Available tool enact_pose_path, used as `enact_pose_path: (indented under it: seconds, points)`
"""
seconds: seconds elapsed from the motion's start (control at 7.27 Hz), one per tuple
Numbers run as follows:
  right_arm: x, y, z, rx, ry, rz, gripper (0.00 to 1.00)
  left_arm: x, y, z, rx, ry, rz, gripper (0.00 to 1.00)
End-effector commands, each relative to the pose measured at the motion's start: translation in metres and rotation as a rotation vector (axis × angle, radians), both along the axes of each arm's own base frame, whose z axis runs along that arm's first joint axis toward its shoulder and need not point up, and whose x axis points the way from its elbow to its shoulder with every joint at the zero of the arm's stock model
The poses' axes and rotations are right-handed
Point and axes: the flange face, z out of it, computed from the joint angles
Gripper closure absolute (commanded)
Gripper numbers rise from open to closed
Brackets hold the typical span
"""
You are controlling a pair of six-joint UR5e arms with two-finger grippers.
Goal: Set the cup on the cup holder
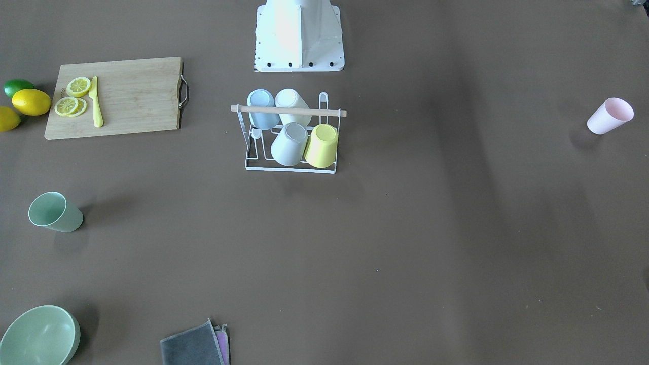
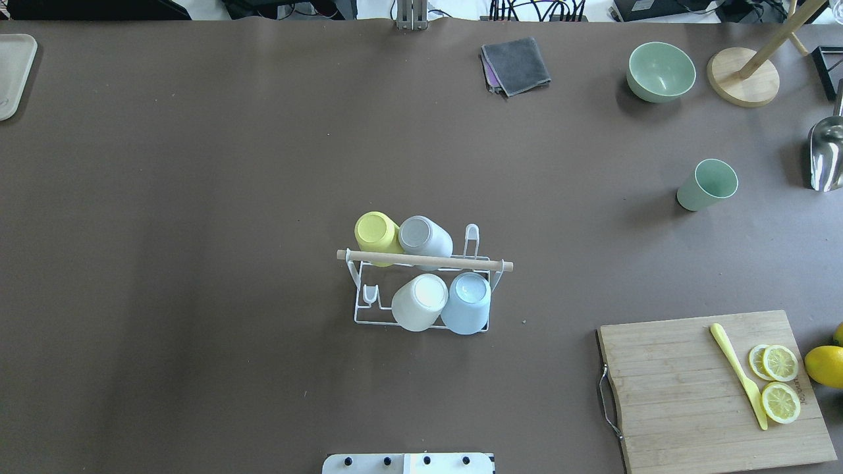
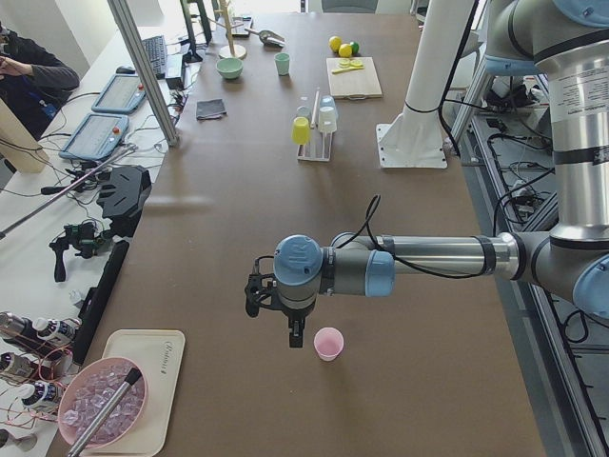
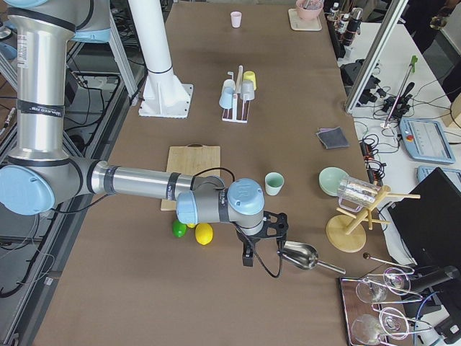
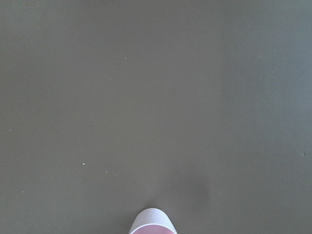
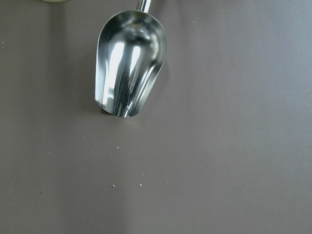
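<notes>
The white wire cup holder (image 1: 289,109) with a wooden dowel stands mid-table and carries several upside-down cups: yellow, grey, white and blue. It also shows in the overhead view (image 2: 425,261). A pink cup (image 1: 610,116) stands upright, apart at the table's end. My left gripper (image 3: 293,335) hovers just beside this pink cup (image 3: 328,344); I cannot tell whether it is open or shut. The left wrist view shows only part of the cup. A green cup (image 2: 708,184) stands upright at the other end. My right gripper (image 4: 248,256) hangs there; it is open.
A metal scoop (image 6: 129,73) lies under the right wrist. A green bowl (image 2: 660,71), a folded grey cloth (image 2: 517,64), and a wooden board (image 2: 685,388) with lemon slices and a yellow knife lie on the right side. Lemons and a lime (image 1: 20,99) sit beside the board.
</notes>
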Motion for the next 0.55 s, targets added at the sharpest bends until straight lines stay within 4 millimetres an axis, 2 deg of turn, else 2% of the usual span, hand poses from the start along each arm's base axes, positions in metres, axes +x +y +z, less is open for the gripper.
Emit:
enact_pose_path:
  seconds: [0.0, 0.14, 0.41]
  points:
    - [0.002, 0.001, 0.002, -0.004, 0.018, 0.007, 0.0, 0.0, 0.0, 0.011, -0.011, -0.002, 0.003, 0.01]
    - [0.003, 0.001, 0.001, 0.001, 0.03, 0.007, 0.0, 0.0, -0.001, 0.012, 0.0, -0.002, 0.002, 0.01]
    - [0.003, 0.001, 0.005, -0.006, 0.03, 0.006, 0.0, 0.0, -0.001, 0.032, 0.073, -0.011, 0.001, 0.01]
